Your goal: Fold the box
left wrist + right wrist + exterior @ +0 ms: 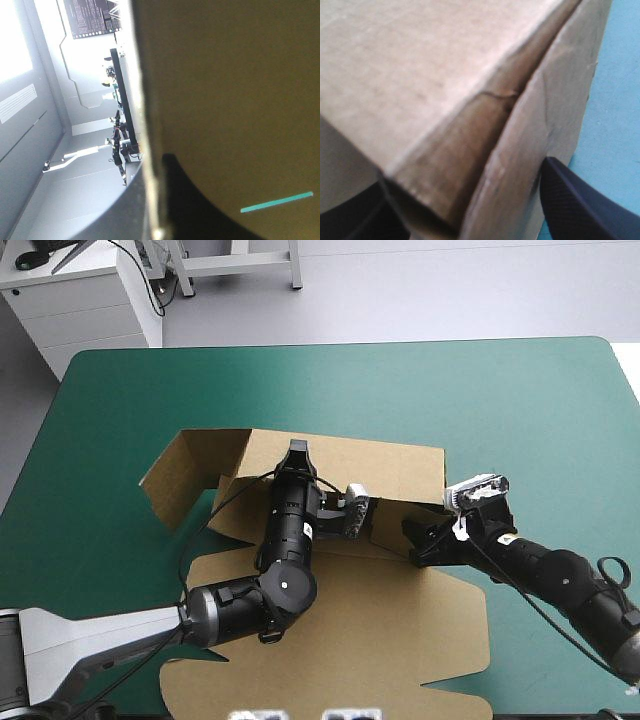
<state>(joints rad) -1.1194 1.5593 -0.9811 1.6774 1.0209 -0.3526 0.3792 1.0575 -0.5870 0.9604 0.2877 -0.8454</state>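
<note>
Two grippers are at the brown box (340, 640), which sits at the middle of the teal-green cover (500, 390), reaching toward the table's near edge. Its lid lies flat on the side nearest the robot. Beyond the lid the sheet stands as a half-formed open tray: the far wall is upright, a flap leans outward at the tray's left end, and a wall is raised at its right end.

Inside the tray is the left arm's wrist. It crosses over the lid and carries the left gripper (297, 452) up to the far wall's top edge. In the left wrist view the board's edge runs between the black fingers (185, 210), one on each side, clenched on that wall. A thin teal-green line shows through a cut in the board.

At the tray's right end, the right gripper (415, 545) is released. Its fingers (580, 205) stand wide apart with a folded corner of the wall between them.
</note>
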